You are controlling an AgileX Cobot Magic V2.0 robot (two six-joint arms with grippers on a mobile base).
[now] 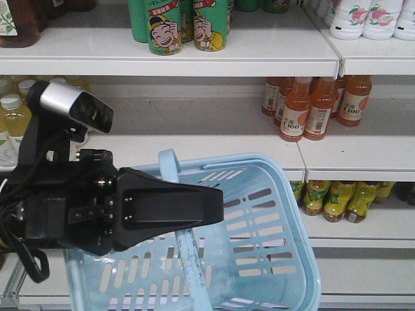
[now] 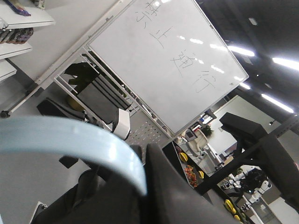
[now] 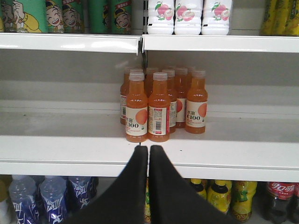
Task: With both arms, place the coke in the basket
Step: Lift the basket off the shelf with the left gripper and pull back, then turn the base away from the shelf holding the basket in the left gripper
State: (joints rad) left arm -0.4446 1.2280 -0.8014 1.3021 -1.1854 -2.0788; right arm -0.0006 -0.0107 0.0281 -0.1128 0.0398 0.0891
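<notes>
Front view: the left arm [image 1: 65,207] has its left jaws clamped on the handle [image 1: 168,162]; the tilted basket [image 1: 307,259] hangs below and beyond them.
Left wrist view: the handle [image 2: 70,140] crosses the jaws.
Right wrist view: the right jaws are pressed together and empty, with orange bottles [image 3: 159,109] ahead and the coke [image 3: 281,201] at lower right.
</notes>
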